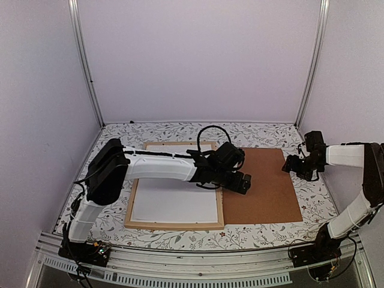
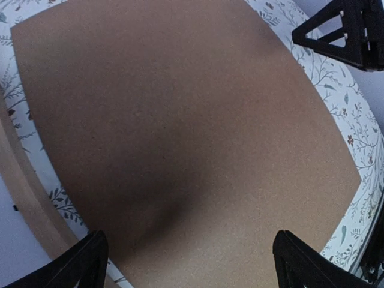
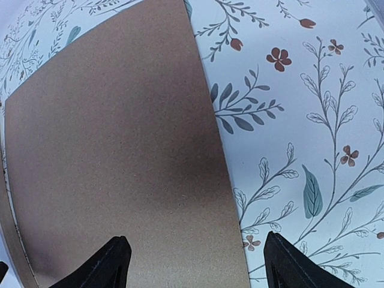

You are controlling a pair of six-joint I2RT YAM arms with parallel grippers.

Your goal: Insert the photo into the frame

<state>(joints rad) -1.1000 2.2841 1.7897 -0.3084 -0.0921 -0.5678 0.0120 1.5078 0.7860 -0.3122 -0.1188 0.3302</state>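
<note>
Hovering over the flat brown backing board [image 1: 270, 195], my left gripper [image 1: 242, 182] is spread wide and holds nothing. My right gripper [image 1: 295, 165] is wide and empty too, above the board's right edge. The big light-wood frame [image 1: 174, 226] lies just beside the board, with a white sheet [image 1: 174, 201] inside. I cannot tell if that is the photo. My fingers might slip on the thin board and shove it into the frame.

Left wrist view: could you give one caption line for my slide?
Open left gripper over the brown backing board, which lies on the floral tablecloth.
</note>
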